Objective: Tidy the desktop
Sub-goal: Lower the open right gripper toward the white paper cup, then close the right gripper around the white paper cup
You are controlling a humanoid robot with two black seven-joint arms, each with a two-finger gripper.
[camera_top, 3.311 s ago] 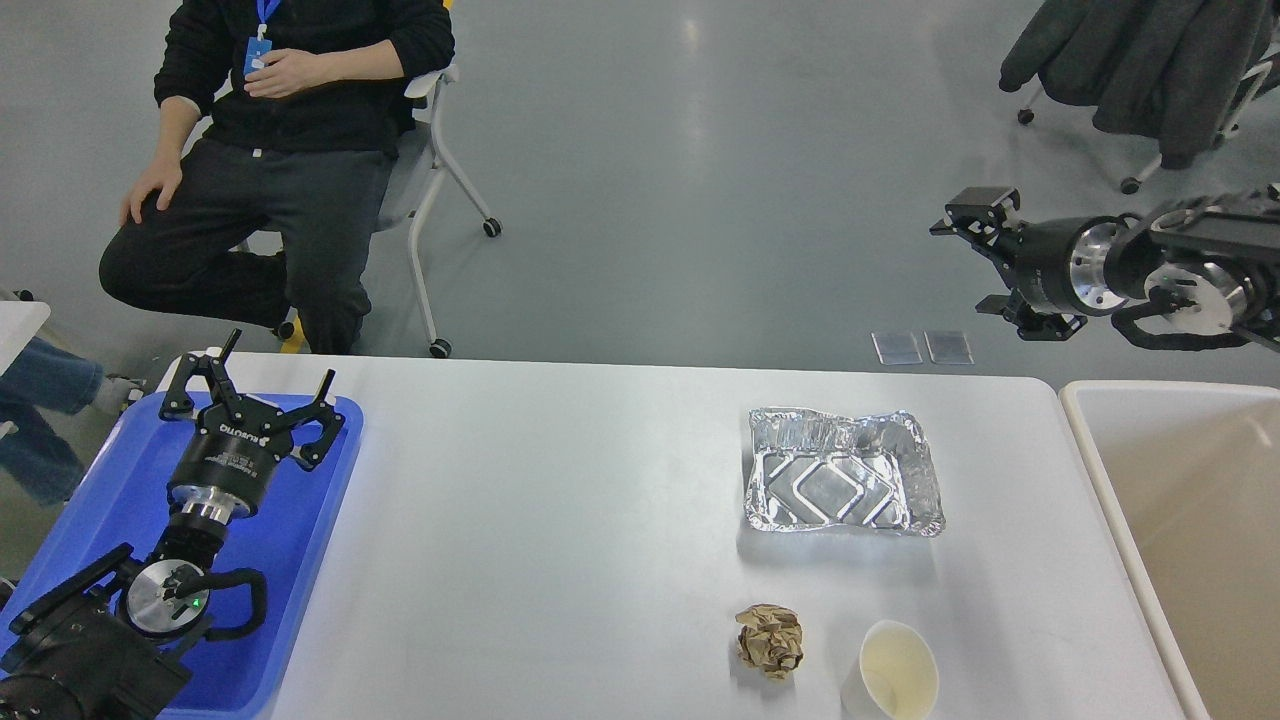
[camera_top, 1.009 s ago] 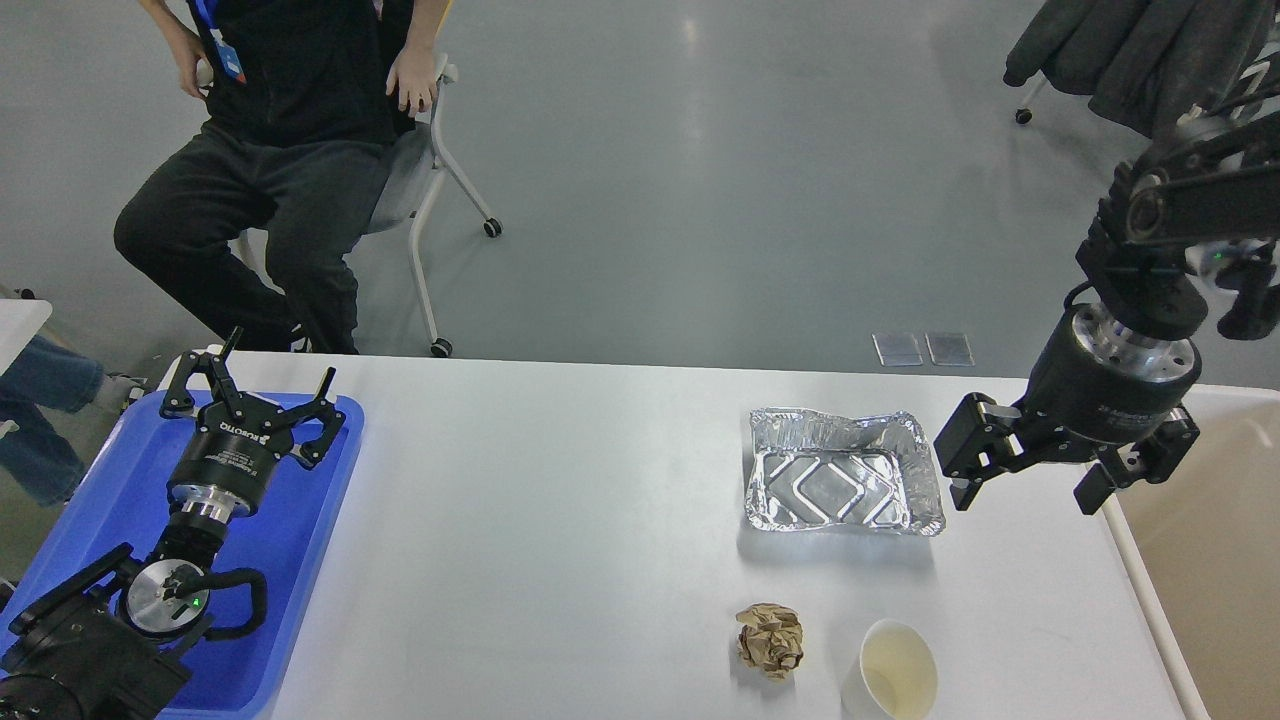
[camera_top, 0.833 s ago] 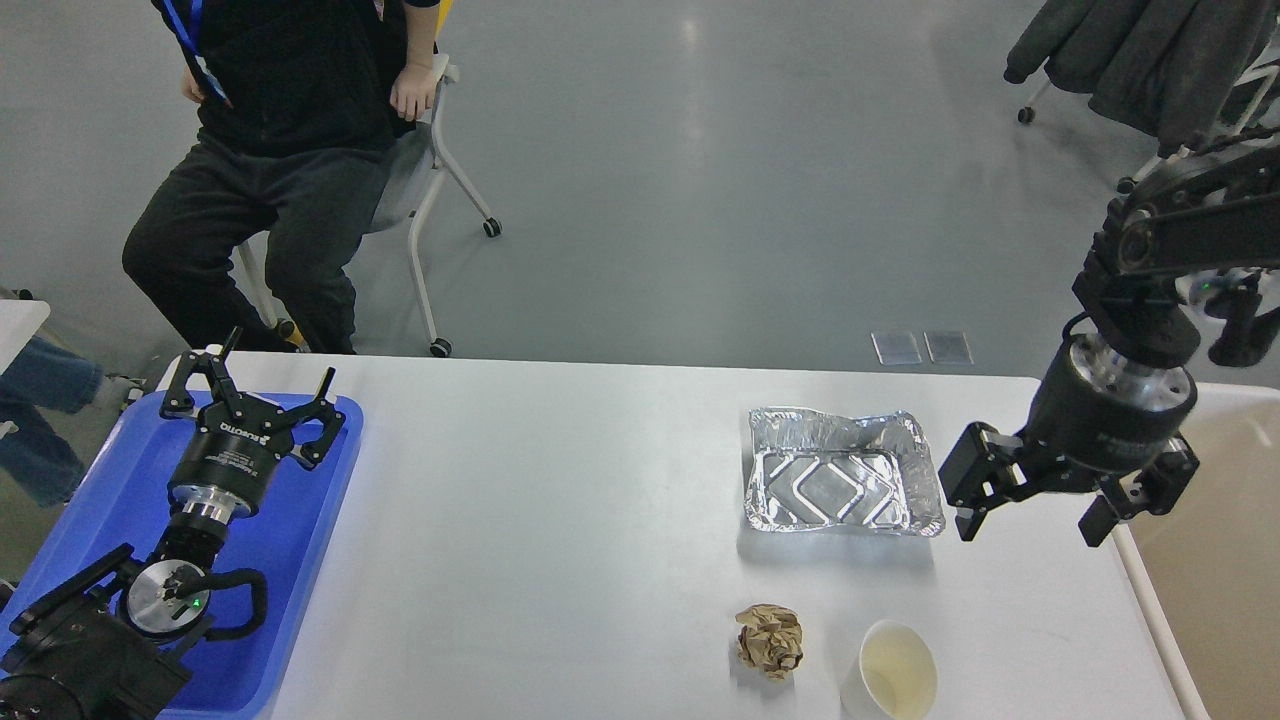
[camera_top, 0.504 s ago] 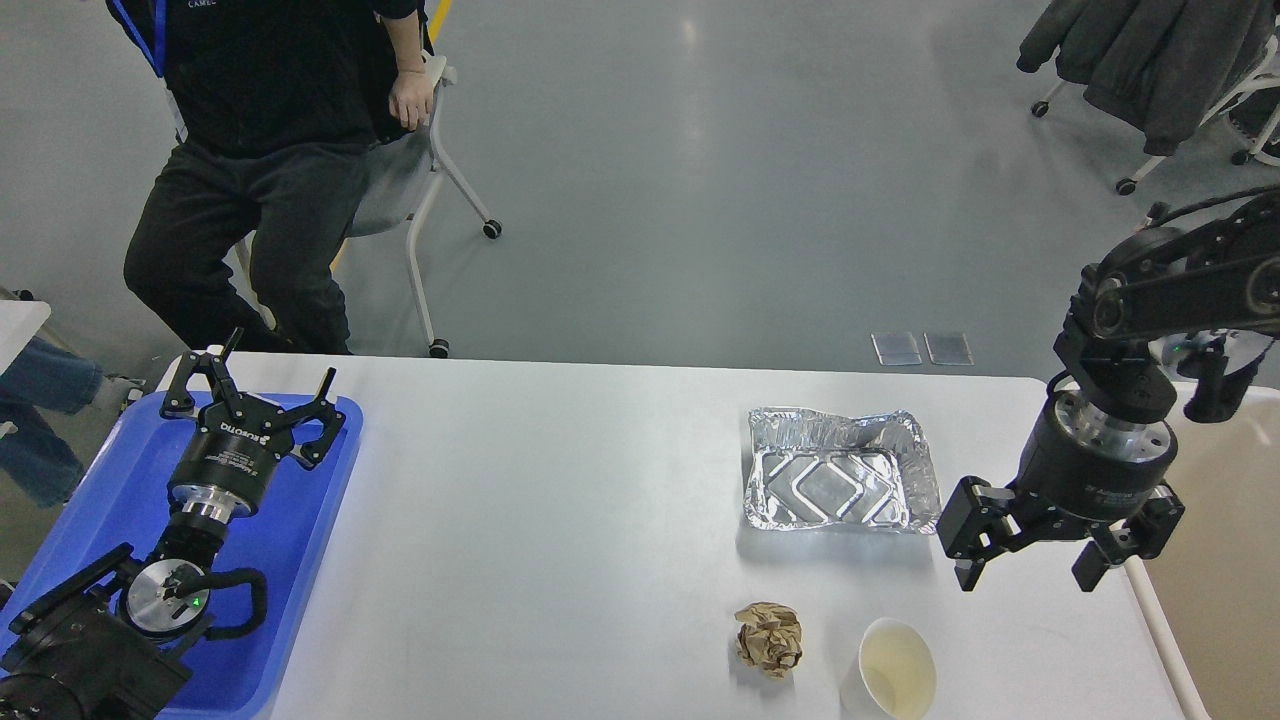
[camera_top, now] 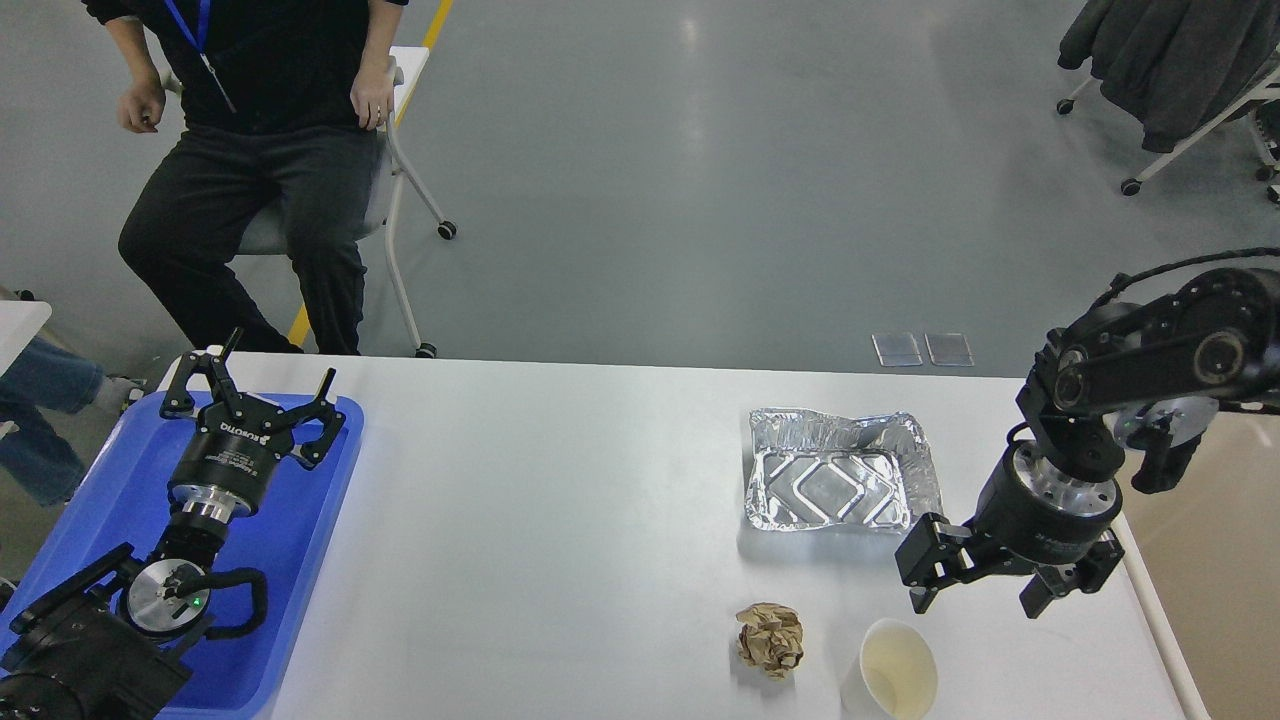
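Across the near half of the view stretched the white desktop point(camera_top: 560, 520), bearing a foil tray point(camera_top: 840, 485), crumpled paper point(camera_top: 769, 640) and a paper cup point(camera_top: 893, 680). Beyond lay grey floor point(camera_top: 700, 180), where a seated person point(camera_top: 255, 120) waited. Both the right gripper point(camera_top: 975, 600), above the cup, and the left gripper point(camera_top: 250, 395), over a blue tray point(camera_top: 300, 600), were spread and held nothing.

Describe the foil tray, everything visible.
The foil tray is a shiny, crinkled aluminium rectangle with a wrinkled rim and a pressed diamond pattern in its floor. It looks empty and sits upright, flat on the desktop, right of centre. Nothing else touches it; the right gripper is open nearby.
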